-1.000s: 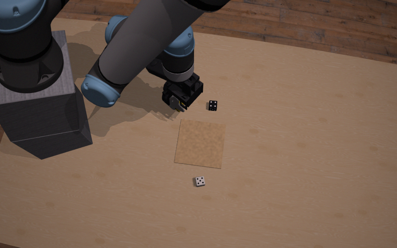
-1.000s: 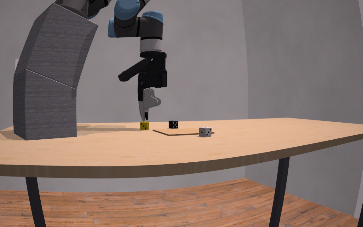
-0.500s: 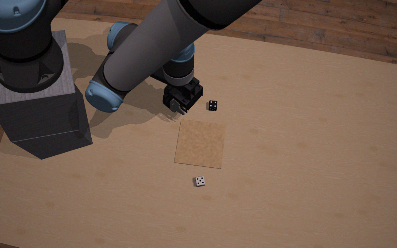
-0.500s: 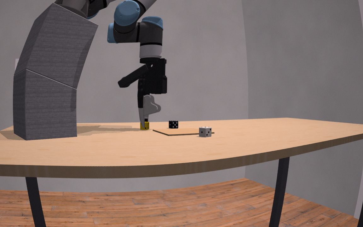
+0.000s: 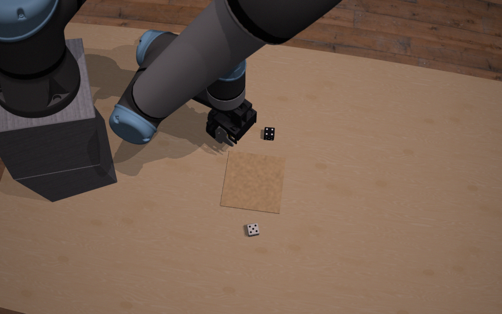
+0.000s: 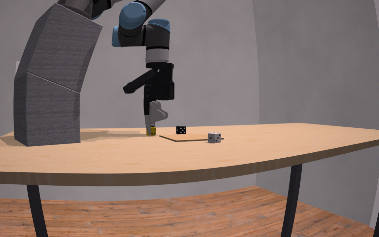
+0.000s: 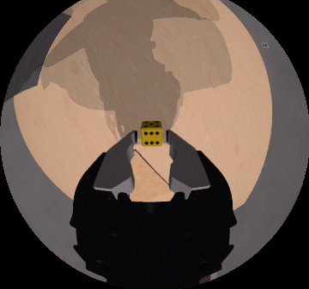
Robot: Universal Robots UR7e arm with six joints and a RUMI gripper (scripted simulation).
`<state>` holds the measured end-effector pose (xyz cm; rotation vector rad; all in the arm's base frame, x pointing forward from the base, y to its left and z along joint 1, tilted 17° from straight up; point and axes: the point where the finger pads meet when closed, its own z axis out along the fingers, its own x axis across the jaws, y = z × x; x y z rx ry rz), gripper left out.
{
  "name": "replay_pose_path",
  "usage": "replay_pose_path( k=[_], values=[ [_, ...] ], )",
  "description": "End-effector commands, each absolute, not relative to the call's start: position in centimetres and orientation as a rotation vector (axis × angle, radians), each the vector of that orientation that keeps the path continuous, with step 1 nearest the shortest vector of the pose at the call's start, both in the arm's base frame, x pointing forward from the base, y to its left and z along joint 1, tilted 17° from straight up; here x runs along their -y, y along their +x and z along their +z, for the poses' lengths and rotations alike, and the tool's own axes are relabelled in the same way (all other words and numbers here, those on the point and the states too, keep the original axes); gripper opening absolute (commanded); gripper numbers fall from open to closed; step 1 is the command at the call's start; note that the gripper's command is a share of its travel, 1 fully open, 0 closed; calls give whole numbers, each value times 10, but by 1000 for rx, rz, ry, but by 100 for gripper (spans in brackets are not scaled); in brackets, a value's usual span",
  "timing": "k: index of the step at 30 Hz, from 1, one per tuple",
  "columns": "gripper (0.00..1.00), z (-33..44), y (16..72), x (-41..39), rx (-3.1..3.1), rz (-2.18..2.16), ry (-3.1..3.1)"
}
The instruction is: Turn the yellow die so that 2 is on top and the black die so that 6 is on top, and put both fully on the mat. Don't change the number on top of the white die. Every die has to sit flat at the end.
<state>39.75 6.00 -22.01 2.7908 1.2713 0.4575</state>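
Observation:
My gripper points down with its fingers around the yellow die. It is open, with a narrow gap on each side of the die in the wrist view. The yellow die sits flat on the table off the mat, with 6 apparently on top; in the top view the gripper mostly hides it. The black die sits flat beyond the mat, 4 on top. The mat bears no die. The white die sits flat off its near edge, 5 on top.
The arm's grey pedestal stands at the left of the wooden table. The black die is a short way right of the gripper in the top view. The arm's shadow falls left of the gripper.

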Motion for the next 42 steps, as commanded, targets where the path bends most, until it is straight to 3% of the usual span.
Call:
replay_pose_path(
  k=[1, 26, 27, 42],
  values=[
    [24, -220, 398, -60, -1271, 459, 2790],
    [24, -220, 398, -60, -1271, 459, 2790],
    [6, -220, 398, -60, -1271, 459, 2790],
    [6, -220, 398, -60, -1271, 459, 2790]
  ],
)
